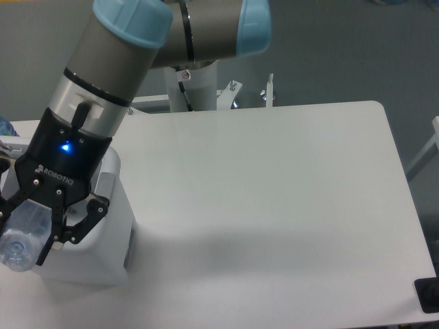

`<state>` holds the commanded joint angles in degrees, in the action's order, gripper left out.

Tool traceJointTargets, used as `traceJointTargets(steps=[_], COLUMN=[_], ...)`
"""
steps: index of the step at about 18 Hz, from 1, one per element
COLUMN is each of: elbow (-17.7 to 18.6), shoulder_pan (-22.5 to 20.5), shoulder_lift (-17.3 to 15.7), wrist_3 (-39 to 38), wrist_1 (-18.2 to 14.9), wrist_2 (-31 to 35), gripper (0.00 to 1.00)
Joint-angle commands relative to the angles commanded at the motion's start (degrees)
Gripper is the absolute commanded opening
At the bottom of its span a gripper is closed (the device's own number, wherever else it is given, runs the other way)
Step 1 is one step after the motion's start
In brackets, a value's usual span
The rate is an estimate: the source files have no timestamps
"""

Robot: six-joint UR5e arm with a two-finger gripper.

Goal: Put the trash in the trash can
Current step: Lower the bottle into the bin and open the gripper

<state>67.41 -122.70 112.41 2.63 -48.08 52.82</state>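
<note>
Hand (27,236) tilted down-left, clamped on bottle (22,236) | over trash can (110,264) | arm slanting from upper right

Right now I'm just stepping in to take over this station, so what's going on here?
The robot arm's gripper is shut on the clear water bottle and holds it over the white trash can at the table's left edge. The bottle has not been let go. The arm hides most of the bin, so its contents can't be seen, and no crumpled paper shows anywhere on the table.
</note>
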Motion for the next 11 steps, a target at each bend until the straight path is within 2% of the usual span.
traceJointTargets(steps=[3,5,7,8,11], elbow=[0.80,0.97,1.59,1.76,1.59], shoulder_pan=[0.00,0.00,0.00,0.00,-0.17], shoulder_lift=[-0.53,-0.88,-1.58,-1.76,-2.02], wrist_3=[0.80,1.23,1.76,1.94,2.11], wrist_1=[0.00,0.00,0.00,0.00,0.00], wrist_2=[0.09,0.17,0.35,0.44,0.44], gripper=[0.59,0.89,0.93,0.99,1.00])
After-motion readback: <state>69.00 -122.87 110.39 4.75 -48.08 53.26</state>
